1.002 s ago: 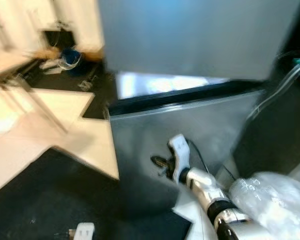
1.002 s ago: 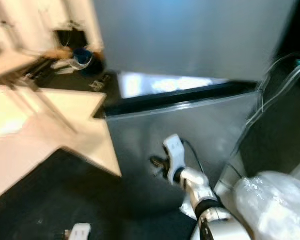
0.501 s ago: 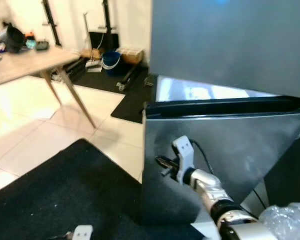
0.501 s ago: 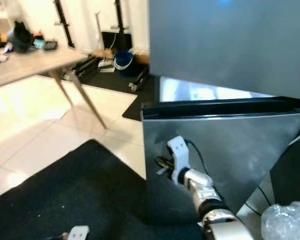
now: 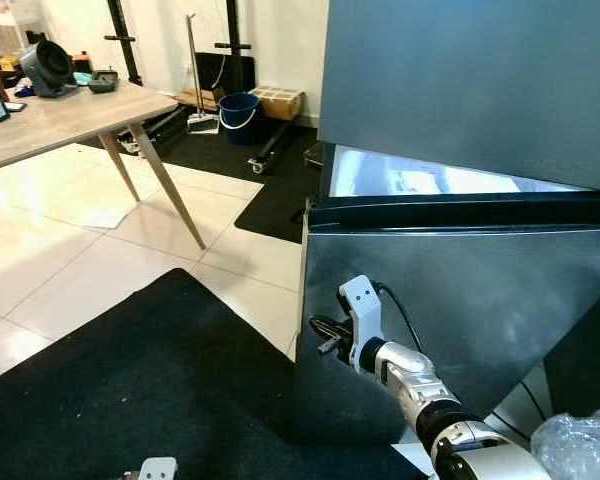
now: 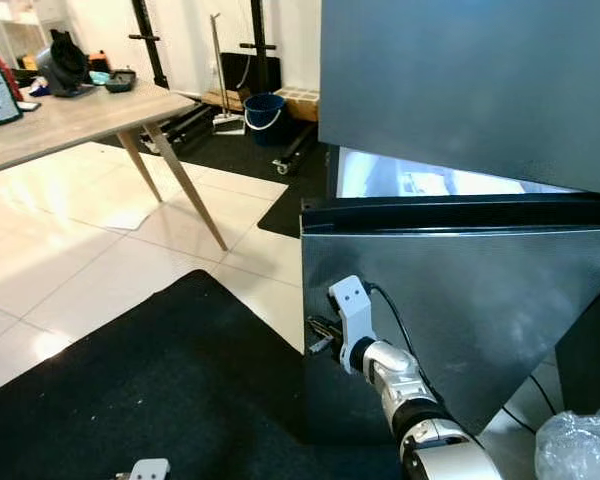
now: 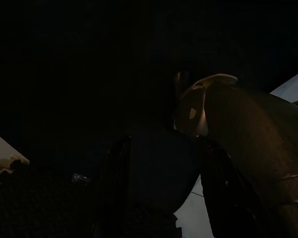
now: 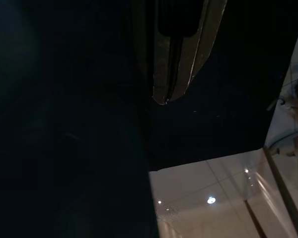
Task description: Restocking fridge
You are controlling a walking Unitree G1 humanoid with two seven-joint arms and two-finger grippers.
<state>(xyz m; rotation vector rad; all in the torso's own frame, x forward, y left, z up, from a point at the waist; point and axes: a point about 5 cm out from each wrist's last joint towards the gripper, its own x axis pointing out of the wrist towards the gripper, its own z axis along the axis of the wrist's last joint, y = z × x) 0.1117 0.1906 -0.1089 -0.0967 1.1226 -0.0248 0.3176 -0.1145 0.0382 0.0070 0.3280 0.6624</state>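
Right tool [image 5: 323, 335] sits at the left edge of the lower fridge door [image 5: 480, 300], ajar below the upper door [image 5: 470, 80]; finger state unclear. Door looks heavy, stiff, slick steel; hook that edge. Left arm idle.

No readable text, label, brand or number anywhere. Fridge door [image 5: 460, 300] plain grey, unmarked. Bag on table [image 6: 0, 92] at far left has print, too small and blurred to read.
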